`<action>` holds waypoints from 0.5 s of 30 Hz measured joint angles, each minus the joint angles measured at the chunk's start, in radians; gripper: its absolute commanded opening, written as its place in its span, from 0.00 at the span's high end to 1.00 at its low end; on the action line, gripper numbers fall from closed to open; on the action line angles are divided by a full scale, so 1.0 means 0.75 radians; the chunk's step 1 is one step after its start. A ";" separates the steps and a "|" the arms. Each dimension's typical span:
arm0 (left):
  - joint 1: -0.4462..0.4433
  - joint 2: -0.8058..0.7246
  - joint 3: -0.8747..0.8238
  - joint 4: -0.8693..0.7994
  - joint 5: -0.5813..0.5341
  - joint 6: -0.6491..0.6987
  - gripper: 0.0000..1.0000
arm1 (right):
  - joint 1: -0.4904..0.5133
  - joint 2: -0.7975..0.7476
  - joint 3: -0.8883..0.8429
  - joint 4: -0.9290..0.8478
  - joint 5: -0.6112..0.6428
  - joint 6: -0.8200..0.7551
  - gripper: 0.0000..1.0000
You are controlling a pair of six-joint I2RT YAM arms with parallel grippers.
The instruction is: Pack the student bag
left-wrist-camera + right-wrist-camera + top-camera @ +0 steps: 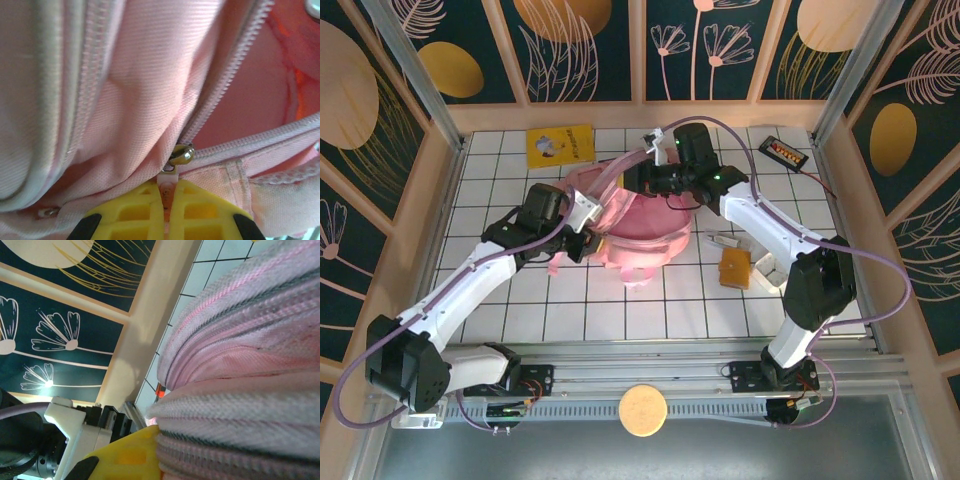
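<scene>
The white tiled surface (620,310) is carrying the student bag (638,252), which is lying at the middle of it, between the two arms. As far as the overhead view lets me tell, the bag's long axis is running from the far side towards the arm bases. Its rounded end is pointing at the near edge, and its open mouth, showing the darker pink lining, is facing upward. The left arm (470,285) is reaching in from the near left and the right arm (770,225) is bending round from the right to the bag's far rim. A yellow booklet (560,146) is lying flat near the far left corner, apart from the bag. A black device (785,152) is sitting at the far right, and a small brown square item (735,268) is lying just right of the bag. In the right wrist view the bag's pink zippered edge (240,365) is pressing against the right fingers (127,452); whether they are closed on it I cannot tell. In the left wrist view the left fingers (135,210) are clamping together on the pale zipper pull tab (167,186), just below the metal zipper slider (183,153), where the two rows of zipper teeth are meeting.
</scene>
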 measured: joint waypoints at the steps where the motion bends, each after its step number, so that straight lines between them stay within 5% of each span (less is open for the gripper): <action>1: 0.002 0.000 0.005 -0.013 -0.024 -0.002 1.00 | -0.002 0.000 0.000 -0.003 0.006 -0.001 1.00; 15: 0.105 0.007 0.016 -0.212 -0.498 -0.021 1.00 | -0.058 -0.001 0.000 -0.080 0.016 -0.071 1.00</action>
